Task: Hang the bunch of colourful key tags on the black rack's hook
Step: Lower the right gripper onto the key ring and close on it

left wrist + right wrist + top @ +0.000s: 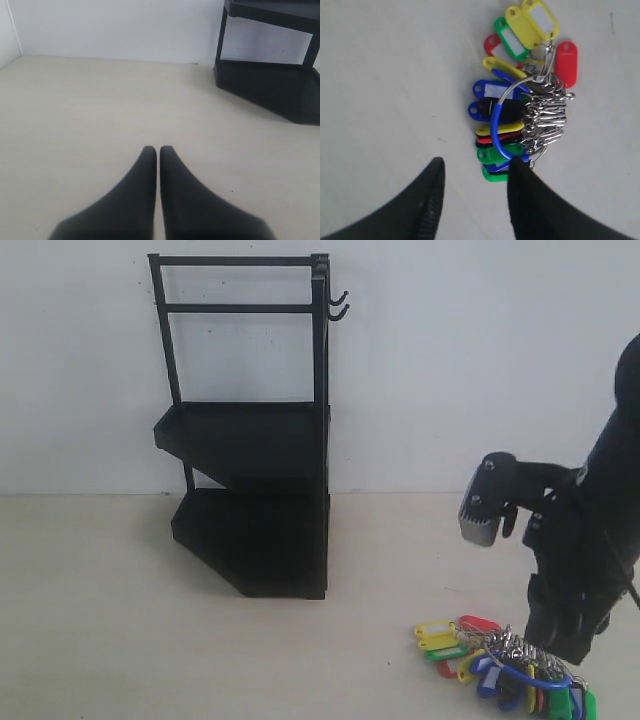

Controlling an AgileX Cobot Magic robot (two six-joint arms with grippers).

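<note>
Where the exterior view shows the table (120, 620), the colourful key tag bunch (505, 670) lies at five o'clock from the black rack (250, 440), long axis running ten to four, bare surface between. Left wrist view: the left gripper (157, 150) has its fingers pressed together. Right wrist view: the right gripper (476, 165) has its fingers spread, one tip over the bunch's near end.

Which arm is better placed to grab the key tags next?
Right. The right gripper, open, hovers at the colourful key tag bunch. The left gripper is shut away from the black rack, no tags in its view.
</note>
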